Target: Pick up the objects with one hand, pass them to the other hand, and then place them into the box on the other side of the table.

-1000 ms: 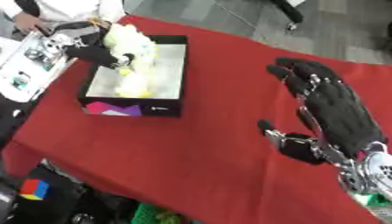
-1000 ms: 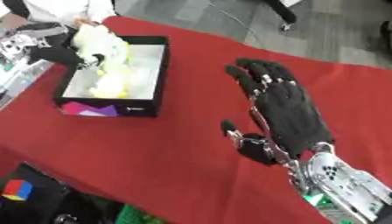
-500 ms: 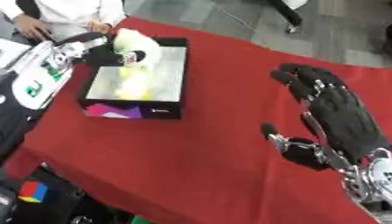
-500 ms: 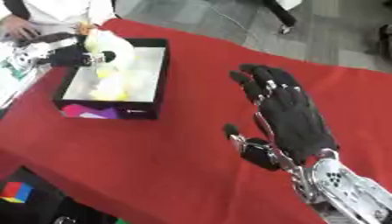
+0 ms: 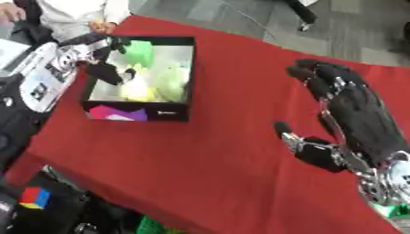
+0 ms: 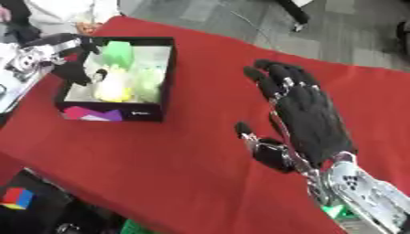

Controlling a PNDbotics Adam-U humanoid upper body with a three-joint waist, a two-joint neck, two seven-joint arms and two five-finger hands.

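Observation:
A black box [image 5: 172,114] with a white inside sits on the red tablecloth at the left. It holds several pale yellow and green objects [image 5: 164,82]. A brighter green object [image 6: 118,48] stands at the box's far left corner. My left hand [image 5: 102,69] reaches over the box's left wall, right beside that green object; whether it holds it is unclear. My right hand [image 6: 308,114] hovers open over the right part of the cloth, with nothing in it.
The red tablecloth [image 5: 200,169] covers the table; its near edge runs diagonally at the lower left. A person in white [image 5: 76,16] sits past the far left corner. Grey floor lies beyond the far edge.
My left hand has come slightly lower and closer over the box's left wall, the brighter green object now in view beside it. My right hand has kept its place.

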